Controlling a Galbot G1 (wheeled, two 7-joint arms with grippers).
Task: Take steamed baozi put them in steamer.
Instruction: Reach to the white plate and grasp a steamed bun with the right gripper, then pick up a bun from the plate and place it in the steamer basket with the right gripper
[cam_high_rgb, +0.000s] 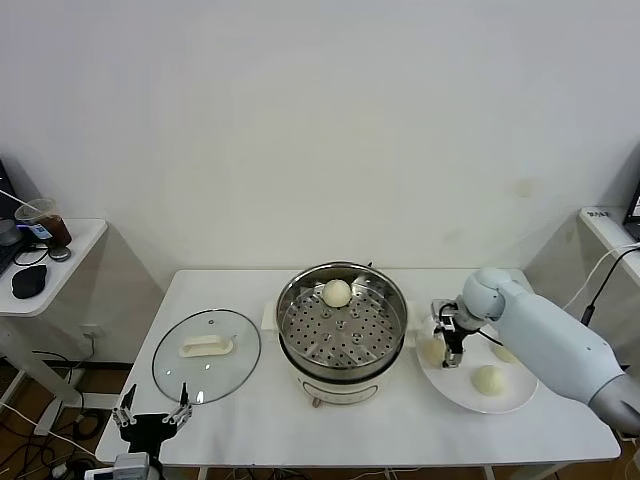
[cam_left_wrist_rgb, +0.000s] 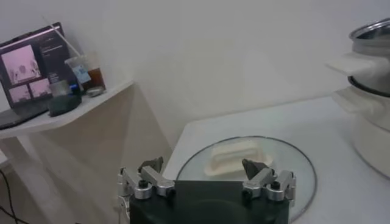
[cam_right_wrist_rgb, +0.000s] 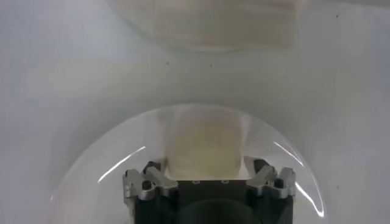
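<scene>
The right hand (cam_high_rgb: 447, 350) is down over the left part of the white plate (cam_high_rgb: 520, 400), at the right of the head view, with its fingers on either side of a bun (cam_high_rgb: 432, 350). In the right wrist view that bun (cam_right_wrist_rgb: 204, 149) fills the gap between the two fingertips (cam_right_wrist_rgb: 153, 172), which sit against its sides; whether they already press on it I cannot tell. The plate carries two more buns: one (cam_high_rgb: 489, 379) near its middle, just beside the hand, and one (cam_high_rgb: 503, 352) farther back, partly hidden behind the arm.

The steamer (cam_high_rgb: 342, 330) stands in the centre of the bench (cam_high_rgb: 230, 420), a shiny steel pot on a white base. Its holed tray holds a single bun (cam_high_rgb: 337, 293), lying at the back edge, toward the upper part of the pot. The rest of the tray is bare metal.

The glass lid (cam_high_rgb: 206, 355) lies flat on the bench at the left, well apart from the steamer, with its oblong white handle (cam_high_rgb: 206, 346) up.

The left hand (cam_high_rgb: 152, 412) hangs at the lower left of the head view, over the front-left corner of the bench near the lid, its fingers spread wide and holding nothing.

At the far left a side shelf (cam_high_rgb: 85, 240) carries a cup with a dark drink (cam_high_rgb: 45, 222).
</scene>
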